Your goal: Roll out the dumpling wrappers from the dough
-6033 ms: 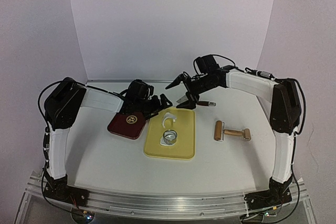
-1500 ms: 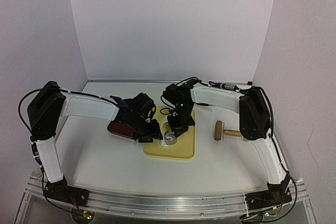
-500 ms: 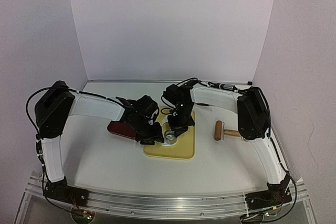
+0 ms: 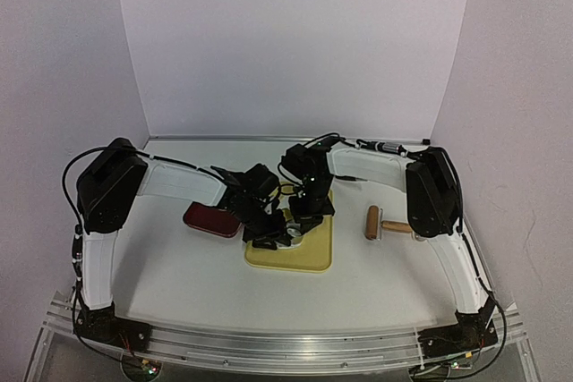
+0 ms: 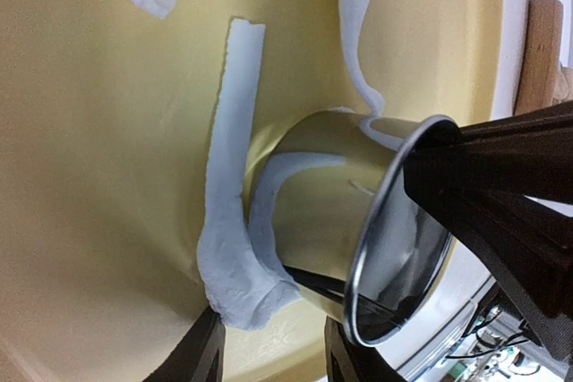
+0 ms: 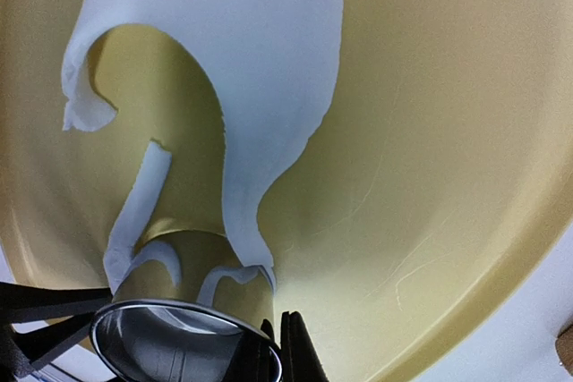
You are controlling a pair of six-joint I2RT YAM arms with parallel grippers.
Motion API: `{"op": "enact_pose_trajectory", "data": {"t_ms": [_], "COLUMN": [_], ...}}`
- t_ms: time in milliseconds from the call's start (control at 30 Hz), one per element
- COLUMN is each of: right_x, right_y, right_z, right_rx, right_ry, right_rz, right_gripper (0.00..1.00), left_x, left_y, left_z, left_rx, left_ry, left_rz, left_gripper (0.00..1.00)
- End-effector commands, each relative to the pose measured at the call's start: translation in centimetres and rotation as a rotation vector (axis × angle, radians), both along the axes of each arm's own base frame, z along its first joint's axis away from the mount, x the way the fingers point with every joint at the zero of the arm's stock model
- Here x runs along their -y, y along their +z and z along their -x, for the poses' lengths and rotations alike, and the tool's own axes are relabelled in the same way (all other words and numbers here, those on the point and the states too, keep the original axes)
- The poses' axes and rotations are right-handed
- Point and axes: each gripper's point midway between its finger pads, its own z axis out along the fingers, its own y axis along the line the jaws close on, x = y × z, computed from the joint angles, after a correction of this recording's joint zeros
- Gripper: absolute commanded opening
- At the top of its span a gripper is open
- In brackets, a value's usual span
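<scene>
Dough (image 6: 269,87), a thin white irregular sheet with a large curved cut-out, lies on the yellow tray (image 4: 309,259) in the middle of the surface (image 4: 179,284). From the sheet's broad part a wide tail narrows down to the foot of the ring cutter (image 5: 331,203). Beside it, a separate thin strip runs to the same spot and ends in a thick crumpled lump against the cutter's wall. The shiny wall shows white bands, and I cannot tell whether they are dough clinging to it or only a reflection.

The right end effector (image 6: 282,346) is clenched. Its two black fingers are pressed together on the cutter's upper rim, with the thin metal wall pinched between them. The left end effector (image 5: 273,337) is released, with its fingers apart on either side of the crumpled lump at the cutter's base. Yellow tray shows between the fingers, and neither is visibly pressing the dough.

From above, the two end effectors meet over the middle of the tray, the left arm reaching in from the left and the right arm from the right. They hide most of the dough in that view. A dark red plate (image 4: 204,219) lies just beside the tray's left edge, partly under the left arm. A wooden rolling pin (image 4: 391,224) lies on the surface to the right of the tray, apart from it.
</scene>
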Motion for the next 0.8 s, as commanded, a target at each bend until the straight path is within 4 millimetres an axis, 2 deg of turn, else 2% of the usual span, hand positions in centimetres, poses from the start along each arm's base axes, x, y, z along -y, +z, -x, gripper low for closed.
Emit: {"op": "enact_pose_trajectory", "data": {"t_ms": [0, 267, 500, 633, 767], "right_x": [2.4, 3.3, 4.1, 5.0, 5.5], "right_y": [-2.2, -2.5, -2.5, -2.5, -2.3], "right_z": [1.9, 2.1, 1.9, 1.7, 1.3], "right_rx": [-0.064, -0.060, -0.032, -0.008, 0.011], "right_ry": [0.002, 0.018, 0.050, 0.069, 0.081], "right_rz": [0.119, 0.159, 0.228, 0.279, 0.317], "right_gripper": [0.00, 0.00, 0.00, 0.00, 0.00], "left_x": [0.1, -1.6, -3.8, -5.5, -6.2], "left_y": [-2.3, -3.7, -5.1, -5.2, -5.2], "left_z": [-0.5, -0.5, -0.8, -1.3, -1.5], "left_rx": [-0.034, -0.060, -0.038, 0.006, 0.022], "left_ry": [0.038, 0.085, 0.111, 0.127, 0.128], "left_rz": [-0.042, -0.147, -0.281, -0.365, -0.403], "left_gripper": [0.35, 0.17, 0.00, 0.00, 0.00]}}
